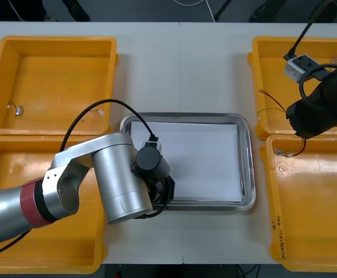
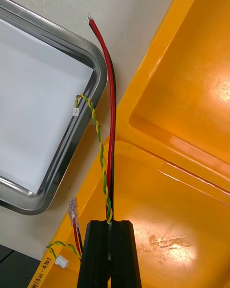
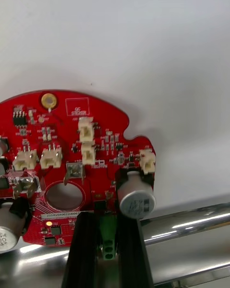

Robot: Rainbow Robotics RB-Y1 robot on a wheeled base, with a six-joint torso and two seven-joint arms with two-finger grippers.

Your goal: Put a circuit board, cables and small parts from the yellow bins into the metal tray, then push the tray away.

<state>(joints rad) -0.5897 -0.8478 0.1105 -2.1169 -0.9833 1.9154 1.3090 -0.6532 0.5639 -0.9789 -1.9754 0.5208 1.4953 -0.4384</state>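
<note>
Left claw (image 3: pixel 106 219) grips round red board (image 3: pixel 72 139); right claw (image 2: pixel 111 223) pinches twisted cables (image 2: pixel 102 159)

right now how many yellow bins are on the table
4. On the robot's left: the far left bin and the near left bin. On its right: the far right bin and the near right bin. None seems hidden.
</note>
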